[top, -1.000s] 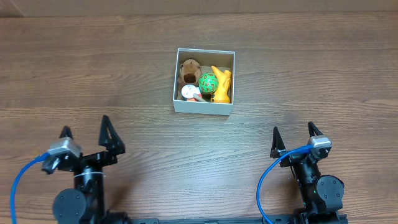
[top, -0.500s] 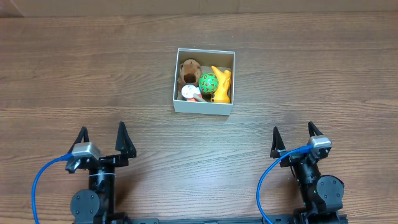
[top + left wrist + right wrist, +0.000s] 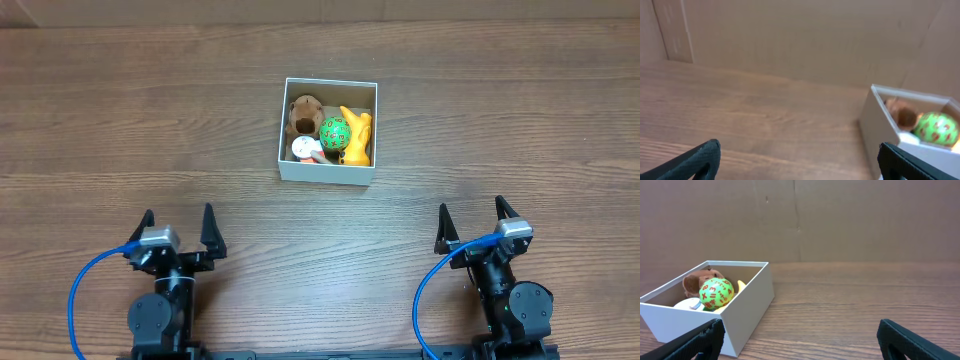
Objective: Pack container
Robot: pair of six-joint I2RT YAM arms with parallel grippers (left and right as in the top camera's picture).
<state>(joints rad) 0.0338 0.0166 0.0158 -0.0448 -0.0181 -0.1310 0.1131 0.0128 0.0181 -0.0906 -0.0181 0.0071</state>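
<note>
Container (image 3: 328, 171) sat on bench (image 3: 120, 110), mid-width, toward far side, well apart from both arms. Inside:
- brown plush toy (image 3: 304, 112) at far left
- green ball (image 3: 335, 132) with red marks in middle
- yellow toy (image 3: 356, 135) along right wall
- white round piece (image 3: 305, 149) at near left

Left hand (image 3: 178, 212) at near edge of bench, fingers spread wide, nothing between them. Right hand (image 3: 471, 205) at near edge too, fingers likewise apart, holding nothing. Blue cable (image 3: 85, 280) looped beside left arm.

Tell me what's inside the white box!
In the container: a brown toy, a green ball, a yellow toy and a white round thing. Whatever lies under them is hidden.
</note>
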